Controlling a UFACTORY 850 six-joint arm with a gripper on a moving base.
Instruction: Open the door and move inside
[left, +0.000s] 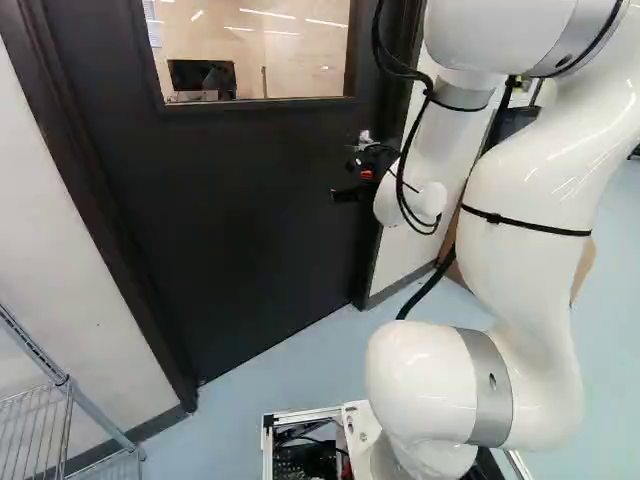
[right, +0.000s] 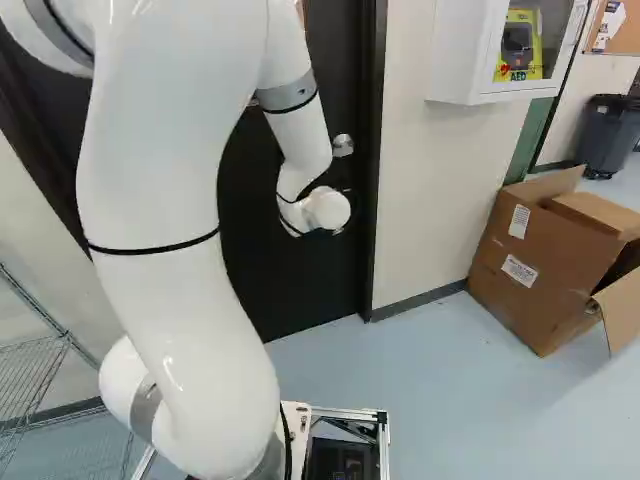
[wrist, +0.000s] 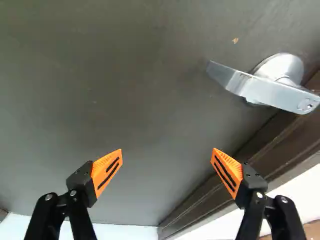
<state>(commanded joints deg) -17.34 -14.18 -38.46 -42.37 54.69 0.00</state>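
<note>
- Rack (left: 63, 380): well left of the fingers, near the floor. Base (left: 300, 414) could snag it if the drive-in drifts left.
- Door (left: 240, 220): closed, directly ahead of the fingers. Can't tell push or pull; a wrong guess would load the arm (left: 530, 200) against a stuck panel.
- Gripper (wrist: 167, 155): fingers spread wide, nothing between them. Closing here would likely catch air. Straight advance probably lands the tips on bare panel.
- Handle (wrist: 275, 90): a lever, ahead of the fingers, higher and off to their right, outside the gap. Needs an up-and-right shift first. Too small a shift could make the right finger butt the lever's end; a shallow or skewed grip could slip as it turns, latch springing back.
- Frame (wrist: 295, 135): just past the right finger, close beside the handle. Overshoot right could scrape or jam that finger. Later, base or elbow may clip it if the doorway is entered off-centre or the door is only part open.
- Box (right: 530, 270): on the floor, well right of the fingers. Risk only if the base swings wide to line up.
</note>
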